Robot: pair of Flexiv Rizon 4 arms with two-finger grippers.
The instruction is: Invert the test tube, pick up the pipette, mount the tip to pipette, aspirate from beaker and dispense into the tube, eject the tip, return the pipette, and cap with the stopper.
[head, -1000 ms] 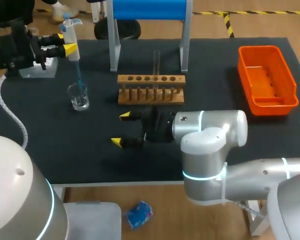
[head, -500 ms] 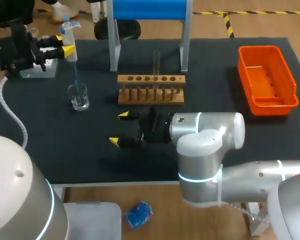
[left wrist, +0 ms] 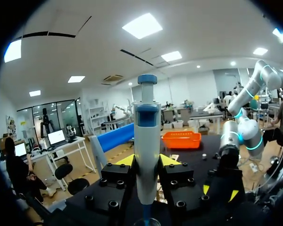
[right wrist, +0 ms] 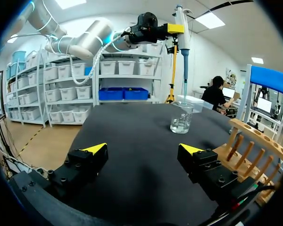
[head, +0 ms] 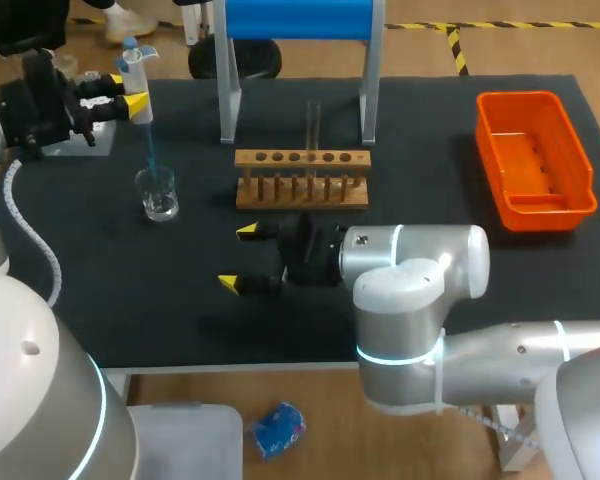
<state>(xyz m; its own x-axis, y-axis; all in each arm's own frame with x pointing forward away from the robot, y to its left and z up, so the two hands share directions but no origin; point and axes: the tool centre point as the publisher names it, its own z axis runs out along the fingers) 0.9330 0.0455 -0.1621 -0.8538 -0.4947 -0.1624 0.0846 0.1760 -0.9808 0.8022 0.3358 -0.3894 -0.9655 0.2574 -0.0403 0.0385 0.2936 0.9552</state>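
My left gripper [head: 120, 96] is shut on a white pipette [head: 136, 75] with a blue plunger, held upright at the table's far left. Its blue tip [head: 150, 150] points down, with its end at the mouth of a small glass beaker [head: 158, 194]. In the left wrist view the pipette [left wrist: 146, 141] stands between the yellow fingers, over the beaker's rim [left wrist: 148, 221]. A glass test tube [head: 313, 122] stands upright in the wooden rack [head: 300, 180]. My right gripper [head: 239, 257] is open and empty in front of the rack. From the right wrist view the beaker [right wrist: 181, 117] lies ahead of the open right gripper [right wrist: 144, 149].
An orange bin [head: 535, 160] sits at the far right. A blue roll on a metal stand [head: 298, 20] rises behind the rack. A white block [head: 75, 142] lies under my left arm. In the right wrist view the rack [right wrist: 250, 150] stands beside one finger.
My left arm has lowered the pipette a little, bringing down the tip in the beaker. My right arm has shifted slightly to the left.
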